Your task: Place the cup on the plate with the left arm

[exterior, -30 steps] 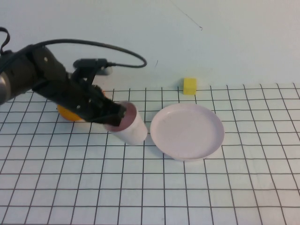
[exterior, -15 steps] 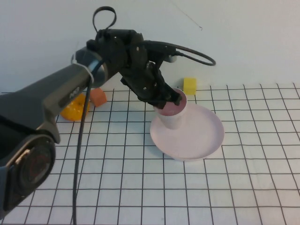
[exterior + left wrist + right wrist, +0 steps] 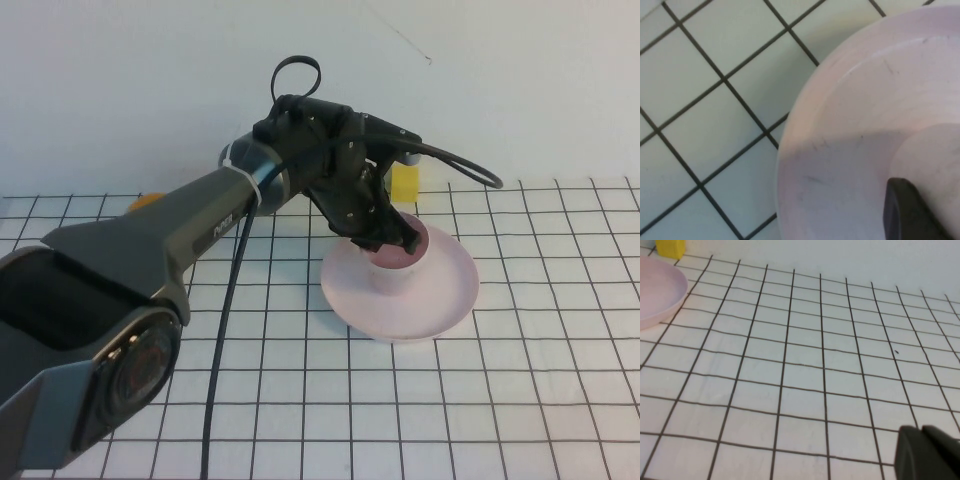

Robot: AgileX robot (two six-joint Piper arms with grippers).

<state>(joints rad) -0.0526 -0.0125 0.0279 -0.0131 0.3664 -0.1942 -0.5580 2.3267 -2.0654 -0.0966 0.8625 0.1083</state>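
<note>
Now the left gripper (image 3: 398, 240) is opening on the cup (image 3: 399, 262), which stands under it on the plate (image 3: 440, 300). Only 1 dark tip of the right gripper (image 3: 927, 452) shows above the gridded table (image 3: 800, 365); it is shut.

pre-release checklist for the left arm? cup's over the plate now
1. Cup inside the plate rim: ok.
2. Cup upright: not yet, mouth leans toward the high camera.
3. Cup base resting on the plate: cannot tell, hidden by its body.
4. Left gripper at the cup rim, jaws opening on it: ok.
5. Retreat path past the yellow block behind the plate: ok, block is off the plate.
6. Right gripper away over bare grid: ok; jaws shut.
</note>
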